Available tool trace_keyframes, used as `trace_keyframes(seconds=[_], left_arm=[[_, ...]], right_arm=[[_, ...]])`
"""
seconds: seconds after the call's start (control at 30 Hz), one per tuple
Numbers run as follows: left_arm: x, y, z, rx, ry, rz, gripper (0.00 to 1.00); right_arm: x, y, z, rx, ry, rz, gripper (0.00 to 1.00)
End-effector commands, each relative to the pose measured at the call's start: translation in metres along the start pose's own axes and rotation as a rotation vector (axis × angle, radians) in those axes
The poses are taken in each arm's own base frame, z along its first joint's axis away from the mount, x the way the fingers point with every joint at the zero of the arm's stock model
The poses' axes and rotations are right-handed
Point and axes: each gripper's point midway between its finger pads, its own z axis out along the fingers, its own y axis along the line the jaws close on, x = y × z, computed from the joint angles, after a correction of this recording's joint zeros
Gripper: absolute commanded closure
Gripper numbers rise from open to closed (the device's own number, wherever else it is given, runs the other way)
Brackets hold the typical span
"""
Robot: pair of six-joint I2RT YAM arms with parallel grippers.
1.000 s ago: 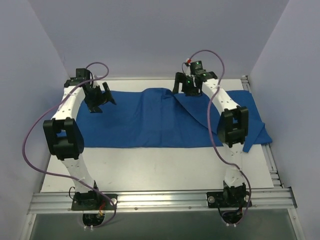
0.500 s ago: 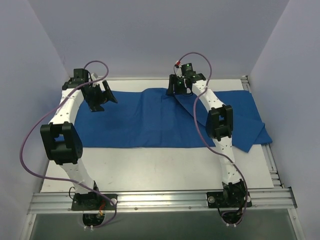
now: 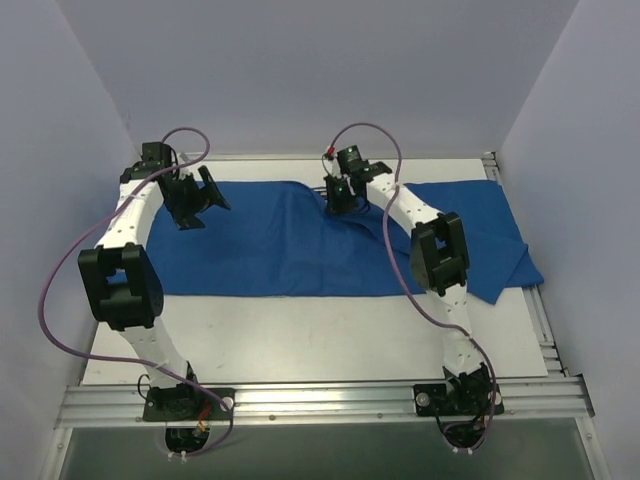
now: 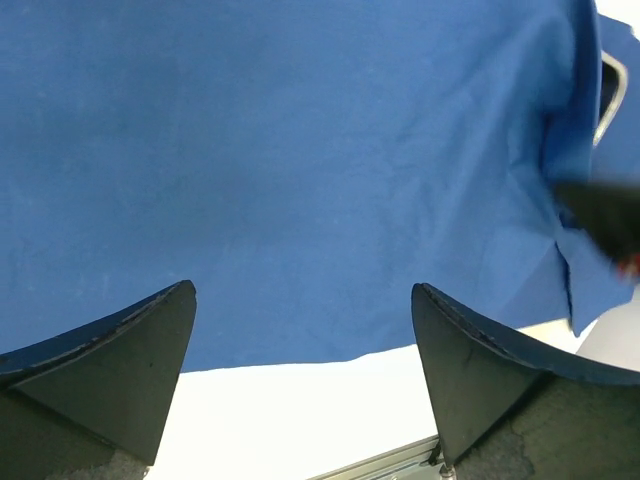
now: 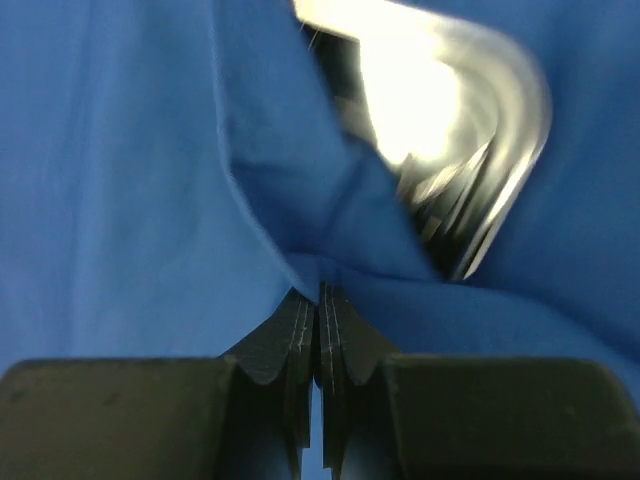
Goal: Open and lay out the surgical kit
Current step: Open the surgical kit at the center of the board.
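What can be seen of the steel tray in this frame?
Only part of the steel tray shows, in the right wrist view: a shiny, blurred metal rim with one rounded corner. Glare fills the inside, and what lies in it is too blurred to tell. The blue cloth covers its left and near sides. The right end effector, shut on a cloth fold, sits just in front of it.

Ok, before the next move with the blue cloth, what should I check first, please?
1. Right gripper shut on a fold of the blue cloth: ok.
2. Left gripper open, holding nothing, above the cloth: ok.
3. Steel tray uncovered: not ok, only one corner shows.
4. Instruments inside the tray: cannot tell, that part is blurred.
5. Cloth lying flat: not ok, it is bunched at the right gripper.
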Motion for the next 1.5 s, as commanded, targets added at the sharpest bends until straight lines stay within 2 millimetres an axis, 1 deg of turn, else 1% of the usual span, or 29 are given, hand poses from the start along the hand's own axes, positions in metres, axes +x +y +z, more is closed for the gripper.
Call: trace_keyframes(seconds=[0.0,0.03,0.1,0.13,0.17,0.2,0.23,0.27,0.3,0.37,0.4,0.5,0.53,0.57,0.6,0.63,0.7,0.73,0.77,0.8,0.83,0.9,0.93,0.97,1.07,1.1,1.23,1.3,1.47], left_arm=[[-0.001,0.007,-0.016,-0.03,-0.033,-0.054,0.01],[0.0,0.009,-0.021,-0.044,-0.037,-0.061,0.01],[-0.001,0.013,-0.025,-0.066,-0.048,-0.072,0.0],[-0.001,0.014,-0.03,-0.077,-0.057,-0.072,0.0],[-0.001,0.016,-0.033,-0.093,-0.067,-0.075,0.0],[-0.002,0.019,-0.034,-0.11,-0.075,-0.077,0.01],[-0.001,0.023,-0.037,-0.139,-0.085,-0.087,0.02],[-0.002,0.025,-0.039,-0.152,-0.093,-0.093,0.03],[-0.001,0.026,-0.039,-0.155,-0.098,-0.103,0.06],[-0.001,0.028,-0.04,-0.16,-0.116,-0.115,0.06],[-0.002,0.027,-0.04,-0.155,-0.126,-0.123,0.06],[-0.003,0.03,-0.038,-0.17,-0.139,-0.145,0.06],[-0.001,0.035,-0.033,-0.184,-0.12,-0.155,0.06],[-0.002,0.036,-0.033,-0.196,-0.117,-0.154,0.06],[-0.001,0.04,-0.033,-0.218,-0.107,-0.157,0.06],[0.006,0.049,-0.032,-0.264,-0.071,-0.173,0.06],[0.013,0.059,-0.032,-0.31,-0.057,-0.19,0.06],[0.016,0.061,-0.035,-0.32,-0.055,-0.201,0.06],[0.021,0.065,-0.035,-0.332,-0.048,-0.211,0.06],[0.035,0.073,-0.029,-0.349,-0.013,-0.229,0.06],[0.041,0.076,-0.029,-0.353,-0.005,-0.237,0.06],[0.051,0.088,-0.026,-0.37,0.005,-0.266,0.06],[0.063,0.098,-0.024,-0.379,0.02,-0.288,0.06],[0.064,0.102,-0.024,-0.364,0.014,-0.303,0.04],[0.063,0.12,-0.018,-0.32,-0.008,-0.371,0.14],[0.054,0.128,-0.017,-0.296,-0.037,-0.387,0.22],[0.042,0.138,-0.002,-0.268,-0.044,-0.376,0.4],[0.032,0.138,0.001,-0.26,-0.052,-0.371,0.42],[0.026,0.147,0.017,-0.271,-0.029,-0.402,0.43]], right_arm=[[0.015,0.059,-0.066,-0.044,-0.037,-0.122,1.0],[0.045,0.06,-0.078,-0.028,-0.001,-0.152,1.0],[0.068,0.058,-0.089,-0.006,0.008,-0.18,1.0],[0.074,0.06,-0.106,-0.005,-0.012,-0.195,1.0],[0.105,0.053,-0.103,0.018,0.043,-0.209,1.0],[0.116,0.05,-0.107,0.023,0.057,-0.214,1.0],[0.12,0.051,-0.12,0.027,0.039,-0.215,1.0],[0.146,0.045,-0.119,0.031,0.084,-0.206,1.0],[0.156,0.046,-0.122,0.02,0.095,-0.202,1.0],[0.164,0.052,-0.134,-0.001,0.072,-0.195,0.97],[0.179,0.051,-0.135,-0.011,0.097,-0.173,0.95],[0.184,0.054,-0.144,-0.025,0.084,-0.123,0.56],[0.18,0.056,-0.15,-0.026,0.064,-0.11,0.34],[0.177,0.056,-0.153,-0.018,0.056,-0.094,0.27],[0.164,0.058,-0.159,-0.008,0.019,-0.067,0.21],[0.155,0.058,-0.165,0.003,-0.006,-0.051,0.1],[0.146,0.049,-0.174,0.07,-0.014,-0.002,0.02],[0.128,0.039,-0.18,0.127,-0.055,0.056,0.0],[0.131,0.029,-0.184,0.163,-0.033,0.088,0.0],[0.129,0.021,-0.186,0.181,-0.03,0.124,0.0],[0.124,0.007,-0.189,0.178,-0.022,0.189,0.0],[0.127,-0.01,-0.192,0.168,-0.001,0.271,0.0],[0.125,-0.015,-0.197,0.153,-0.013,0.302,0.0],[0.125,-0.028,-0.199,0.13,-0.009,0.345,0.0],[0.122,-0.046,-0.206,0.112,-0.02,0.376,0.0],[0.121,-0.049,-0.207,0.109,-0.019,0.379,0.0],[0.116,-0.056,-0.212,0.098,-0.039,0.396,0.0],[0.116,-0.058,-0.212,0.093,-0.04,0.408,0.0],[0.124,-0.065,-0.208,0.102,-0.023,0.437,0.0]])
